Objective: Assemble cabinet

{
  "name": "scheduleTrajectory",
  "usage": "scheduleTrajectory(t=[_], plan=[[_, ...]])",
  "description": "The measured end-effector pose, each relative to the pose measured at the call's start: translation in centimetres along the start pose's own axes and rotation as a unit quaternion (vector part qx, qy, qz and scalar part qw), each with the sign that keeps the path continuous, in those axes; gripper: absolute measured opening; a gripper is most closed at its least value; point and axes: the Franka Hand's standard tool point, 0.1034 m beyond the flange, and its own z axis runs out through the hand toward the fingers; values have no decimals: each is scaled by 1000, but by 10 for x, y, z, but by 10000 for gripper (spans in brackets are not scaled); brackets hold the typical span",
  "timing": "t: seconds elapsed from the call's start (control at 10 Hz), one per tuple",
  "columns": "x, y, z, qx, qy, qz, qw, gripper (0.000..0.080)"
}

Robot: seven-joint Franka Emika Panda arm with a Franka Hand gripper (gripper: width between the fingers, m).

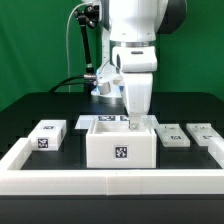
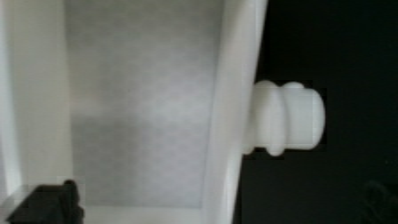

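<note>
Pincer [image 1: 134,121] hangs at the cabinet's [image 1: 103,146] far rim, opening visible to me; grasping step, I reckon, next needs a square clamp.

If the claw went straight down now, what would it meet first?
Probably the cabinet: the claw points down at its open top, near its wall on the exterior view's right. Rim or inner floor, depth unclear.
</note>
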Motion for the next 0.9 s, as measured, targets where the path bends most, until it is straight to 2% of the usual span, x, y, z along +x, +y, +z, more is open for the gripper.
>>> scheduleTrajectory(t=[0.2,0.4,0.7,0.9], plan=[[1,-4,7,3,2,6,1000,796],[0,-6,26,11,7,9,1000,796],[0,-6,32,16,8,11,1000,756],[0,-6,32,16,8,12,1000,461]])
